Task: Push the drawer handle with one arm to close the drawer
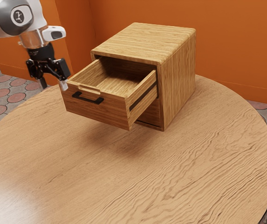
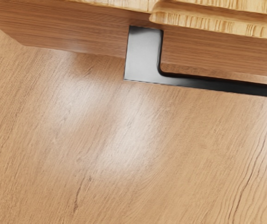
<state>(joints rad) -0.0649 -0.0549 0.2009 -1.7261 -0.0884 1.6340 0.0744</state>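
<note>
Tabletop (image 1: 208, 158): round, pale brown wood, wavy grain.
Cabinet (image 1: 180, 79): boxy, striped light wood, rounded upper edges.
Drawer (image 1: 96, 110): pulled out, smoother reddish-brown front, notched rim.
Gripper (image 1: 53, 85): black, open, fingers apart, near the drawer front's corner at the exterior view's left; contact unclear.
Handle (image 1: 87, 98): black, squared bar on the drawer front, near the gripper, lower and toward the exterior view's right.
</note>
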